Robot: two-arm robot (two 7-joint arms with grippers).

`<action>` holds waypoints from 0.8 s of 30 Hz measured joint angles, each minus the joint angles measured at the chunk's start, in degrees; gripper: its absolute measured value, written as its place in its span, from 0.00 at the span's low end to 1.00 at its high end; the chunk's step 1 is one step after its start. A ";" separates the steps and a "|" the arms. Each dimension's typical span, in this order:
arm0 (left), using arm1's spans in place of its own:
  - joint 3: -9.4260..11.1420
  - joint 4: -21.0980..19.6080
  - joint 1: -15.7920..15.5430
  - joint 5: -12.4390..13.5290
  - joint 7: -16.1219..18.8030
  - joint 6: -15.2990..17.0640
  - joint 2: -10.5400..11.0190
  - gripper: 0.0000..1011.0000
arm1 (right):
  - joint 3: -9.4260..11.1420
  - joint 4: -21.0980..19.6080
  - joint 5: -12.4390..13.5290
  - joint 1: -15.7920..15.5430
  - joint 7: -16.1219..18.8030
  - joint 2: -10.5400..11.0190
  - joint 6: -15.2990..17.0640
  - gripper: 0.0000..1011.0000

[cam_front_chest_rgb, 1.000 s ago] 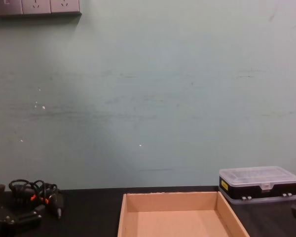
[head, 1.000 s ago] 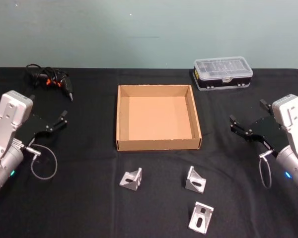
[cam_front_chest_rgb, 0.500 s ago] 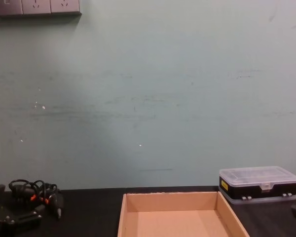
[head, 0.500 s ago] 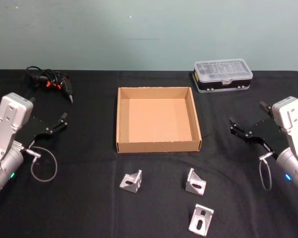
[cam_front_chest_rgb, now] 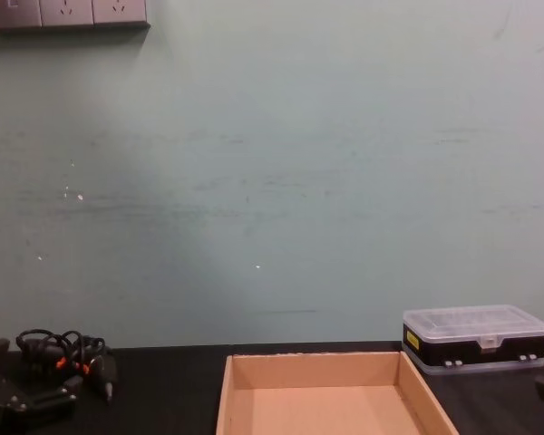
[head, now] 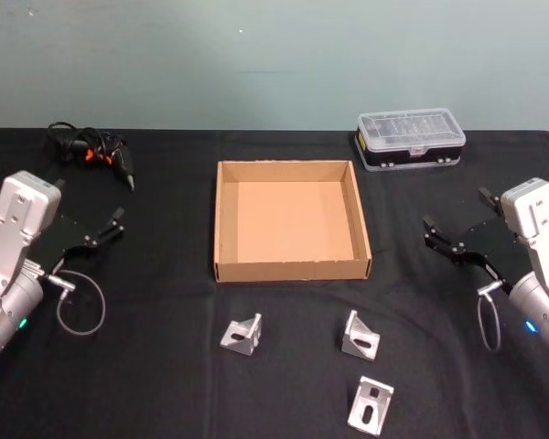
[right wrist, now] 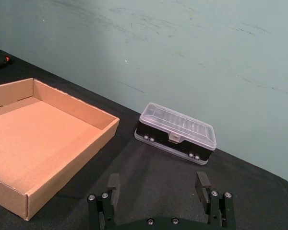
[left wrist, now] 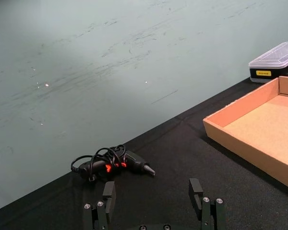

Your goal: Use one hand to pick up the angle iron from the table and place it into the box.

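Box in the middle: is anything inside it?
Nothing: the box shows just its bare brown floor. The three angle irons lie outside on the table, in front of it. Its near wall hides a thin strip of floor in the head view.

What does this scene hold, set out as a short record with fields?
Box: tan cardboard tray, empty
Angle irons: three on the table, nearer the robot than the box, none held
Left gripper: open, left of the box
Right gripper: open, right of the box
Others: plastic case far right, corded tool far left
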 joint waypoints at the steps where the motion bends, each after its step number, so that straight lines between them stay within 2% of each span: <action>1: 0.00 0.00 0.00 0.00 0.00 0.00 0.00 0.99 | 0.00 0.00 0.00 0.00 0.00 0.00 0.00 0.99; 24: 0.00 0.00 0.00 0.00 0.00 0.00 0.00 0.99 | 0.00 0.00 0.00 0.00 0.00 0.00 0.00 0.99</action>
